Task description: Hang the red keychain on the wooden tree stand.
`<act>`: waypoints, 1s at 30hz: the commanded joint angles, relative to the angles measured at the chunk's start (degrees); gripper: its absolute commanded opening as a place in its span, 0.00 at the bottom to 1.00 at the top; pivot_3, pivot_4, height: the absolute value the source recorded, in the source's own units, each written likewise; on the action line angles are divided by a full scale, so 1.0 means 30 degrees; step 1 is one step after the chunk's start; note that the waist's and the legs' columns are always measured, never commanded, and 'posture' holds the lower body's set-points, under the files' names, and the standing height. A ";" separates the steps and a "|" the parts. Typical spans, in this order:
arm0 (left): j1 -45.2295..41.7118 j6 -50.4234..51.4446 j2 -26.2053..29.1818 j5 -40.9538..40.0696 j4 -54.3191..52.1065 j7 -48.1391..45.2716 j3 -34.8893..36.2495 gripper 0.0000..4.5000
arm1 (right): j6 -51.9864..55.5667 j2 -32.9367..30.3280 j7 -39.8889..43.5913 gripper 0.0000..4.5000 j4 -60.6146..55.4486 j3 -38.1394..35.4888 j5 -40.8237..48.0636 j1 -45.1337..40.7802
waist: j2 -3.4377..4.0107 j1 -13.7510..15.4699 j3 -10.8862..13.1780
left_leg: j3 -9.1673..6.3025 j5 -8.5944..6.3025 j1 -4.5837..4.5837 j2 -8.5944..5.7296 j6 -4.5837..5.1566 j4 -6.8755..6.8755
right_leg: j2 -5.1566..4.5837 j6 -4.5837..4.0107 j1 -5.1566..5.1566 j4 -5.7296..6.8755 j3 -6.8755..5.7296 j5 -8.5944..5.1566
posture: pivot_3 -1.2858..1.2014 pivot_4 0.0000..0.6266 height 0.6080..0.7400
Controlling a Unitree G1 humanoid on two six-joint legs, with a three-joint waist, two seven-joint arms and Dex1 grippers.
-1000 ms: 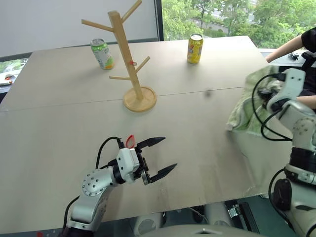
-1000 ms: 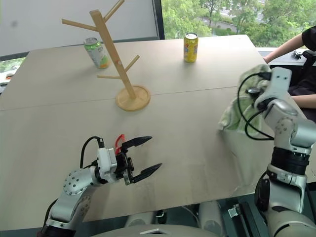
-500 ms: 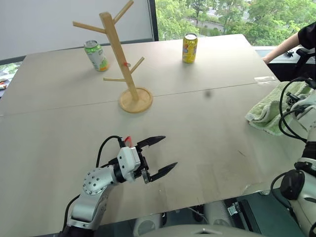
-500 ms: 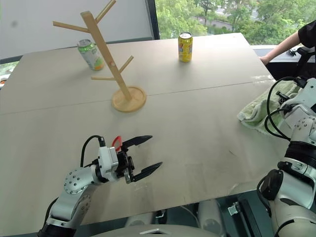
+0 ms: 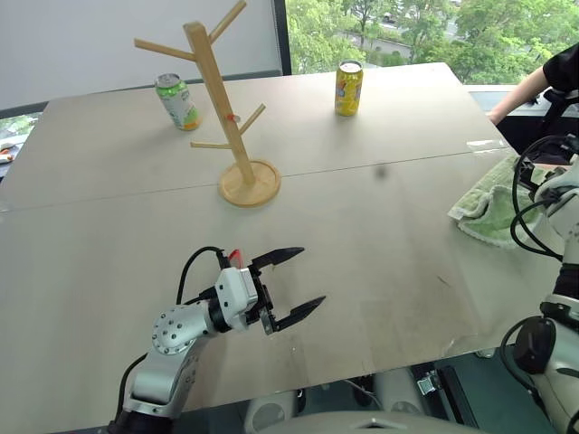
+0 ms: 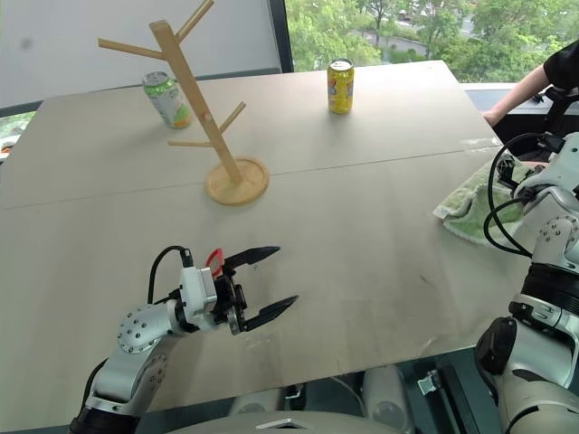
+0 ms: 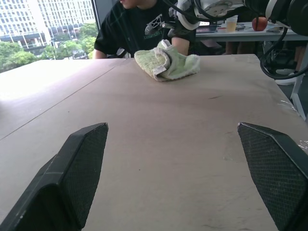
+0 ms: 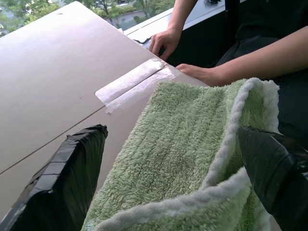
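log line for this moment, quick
left end effector: open, empty | right end effector: open over green towel | wooden tree stand: bare

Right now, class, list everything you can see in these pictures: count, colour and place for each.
table: one, pale wood, under everything
wooden tree stand: one, light wood, upright, far left of centre
green can: one, left of the stand
yellow can: one, far side, centre
towel: one, green, crumpled at the table's right edge
red keychain: one, red, partly hidden behind the left wrist
person: one, dark top, beyond the right edge
left end effector: black, open, over the near table
right end effector: black, open, fingers either side of the towel
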 commanded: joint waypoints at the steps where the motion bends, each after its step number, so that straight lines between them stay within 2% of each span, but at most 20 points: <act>1: -0.0124 -0.0202 -0.0017 -0.0069 -0.0260 0.0036 -0.0032 1.00 | -0.1361 -0.0566 0.0062 0.98 -0.1429 0.0017 -0.0452 0.0146 | 0.0000 0.0005 0.0000 | -0.0001 0.0000 0.0000 0.0000 0.0000 0.0000 | 0.0000 0.0000 0.0000 0.0000 0.0001 0.0000 | 0.52 0.24 1.00; 4: -0.0148 0.0129 -0.0213 -0.0105 -0.0426 0.0605 0.0149 1.00 | -0.3931 -0.1142 0.1322 0.98 -0.2432 0.1408 -0.1598 0.0431 | 0.0016 0.0000 0.0010 | -0.0001 0.0000 0.0000 -0.0001 0.0000 0.0000 | -0.0001 -0.0001 0.0000 0.0000 0.0001 -0.0001 | 0.52 0.24 1.00; 8: -0.0403 0.1717 -0.0997 -0.0230 -0.1012 0.3050 0.0841 1.00 | -0.5537 -0.1002 0.5430 0.98 -0.3771 0.2675 -0.0178 0.0749 | 0.0030 -0.0075 0.0014 | 0.0001 0.0000 0.0011 0.0010 0.0001 -0.0001 | 0.0022 0.0004 -0.0005 0.0000 0.0027 0.0001 | 0.52 0.24 1.00; 11: -0.0583 0.3785 -0.2104 -0.0532 -0.1833 0.6105 0.1619 1.00 | -0.5865 -0.1068 0.9355 0.98 -0.5258 0.3744 0.1311 0.1996 | 0.0021 -0.0016 0.0012 | -0.0018 0.0000 0.0013 0.0036 0.0000 -0.0002 | 0.0048 0.0005 0.0000 0.0000 0.0018 0.0002 | 0.52 0.24 1.00; 15: -0.0479 0.8128 -0.4252 -0.0199 -0.4378 1.2152 0.2977 1.00 | -0.5889 -0.1716 1.4838 0.98 -0.6658 0.5187 0.3355 0.4063 | -0.0003 0.0140 0.0026 | -0.0037 0.0000 0.0003 0.0047 0.0000 0.0004 | 0.0053 0.0006 0.0016 -0.0005 0.0008 0.0004 | 0.52 0.24 1.00; 18: 0.0944 1.1033 -0.4954 0.0065 -0.7336 1.4756 0.3148 1.00 | -0.7649 -0.2219 1.8350 0.98 -0.6633 0.6373 0.3079 0.5908 | -0.0025 0.0132 0.0033 | -0.0033 -0.0001 0.0003 0.0028 0.0001 0.0018 | 0.0045 0.0011 0.0027 -0.0007 0.0033 0.0006 | 0.52 0.24 1.00; 21: 0.1863 1.3010 -0.5169 0.0374 -0.9149 1.6437 0.3442 1.00 | -0.9647 -0.2372 2.0486 0.98 -0.6045 0.7374 0.2279 0.7002 | -0.0033 0.0136 0.0038 | -0.0037 -0.0002 0.0021 0.0014 0.0001 0.0017 | 0.0047 0.0006 0.0035 -0.0011 0.0050 0.0002 | 0.52 0.24 1.00; 26: 0.3950 1.6869 -0.5754 0.0521 -1.2074 1.9119 0.3947 1.00 | -1.5002 -0.1856 2.3911 0.98 -0.4371 0.8979 0.0640 0.8701 | -0.0059 0.0129 0.0038 | -0.0068 -0.0002 0.0051 0.0018 -0.0004 0.0019 | 0.0082 -0.0071 0.0043 -0.0006 0.0065 -0.0044 | 0.52 0.24 1.00; 30: 0.5546 1.8246 -0.5561 0.0597 -1.3338 1.9337 0.3916 1.00 | -1.6947 -0.1665 2.5140 0.98 -0.3098 0.9491 0.0267 0.8968 | -0.0094 0.0135 0.0062 | -0.0056 -0.0002 0.0049 0.0014 -0.0005 0.0019 | 0.0089 -0.0073 0.0036 -0.0007 0.0090 -0.0045 | 0.52 0.24 1.00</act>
